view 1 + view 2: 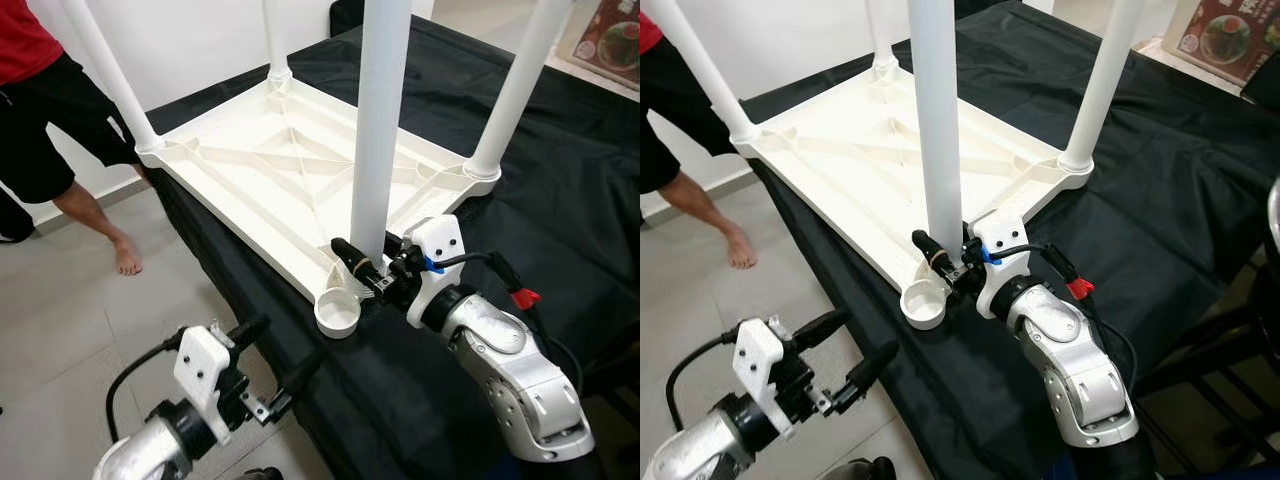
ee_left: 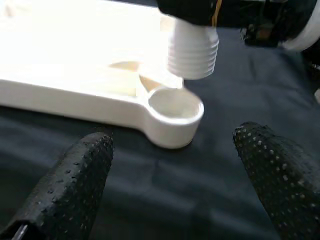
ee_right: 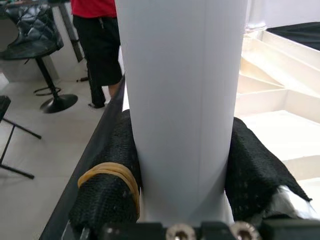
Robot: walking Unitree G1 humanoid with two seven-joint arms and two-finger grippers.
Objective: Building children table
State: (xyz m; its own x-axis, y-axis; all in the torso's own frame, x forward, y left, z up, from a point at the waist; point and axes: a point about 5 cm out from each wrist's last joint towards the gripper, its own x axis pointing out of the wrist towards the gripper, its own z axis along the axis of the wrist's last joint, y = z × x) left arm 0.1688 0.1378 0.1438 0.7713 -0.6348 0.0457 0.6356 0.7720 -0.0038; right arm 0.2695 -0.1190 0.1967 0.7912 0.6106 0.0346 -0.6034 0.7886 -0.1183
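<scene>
Left eye view, tabletop: white tabletop (image 1: 300, 170) lies upside down on the black cloth (image 1: 560, 180), its near corner at the cloth's front edge.
Legs, count: four; three already stand in corner sockets, the fourth leg (image 1: 380, 130) is held upright.
Empty socket: one, the round socket (image 1: 338, 313) at the near corner, over the cloth near its edge.
Right gripper: right gripper (image 1: 368, 268) clamps the fourth leg near its lower end; the threaded tip hangs just above and slightly behind the socket, not seated.
Left gripper: left gripper (image 1: 285, 365) fingers spread wide, holding nothing, below and in front of the socket, off the table edge.
Open room: bare floor (image 1: 70, 330) left of the tabletop; a person's leg (image 1: 95, 215) stands there.
</scene>
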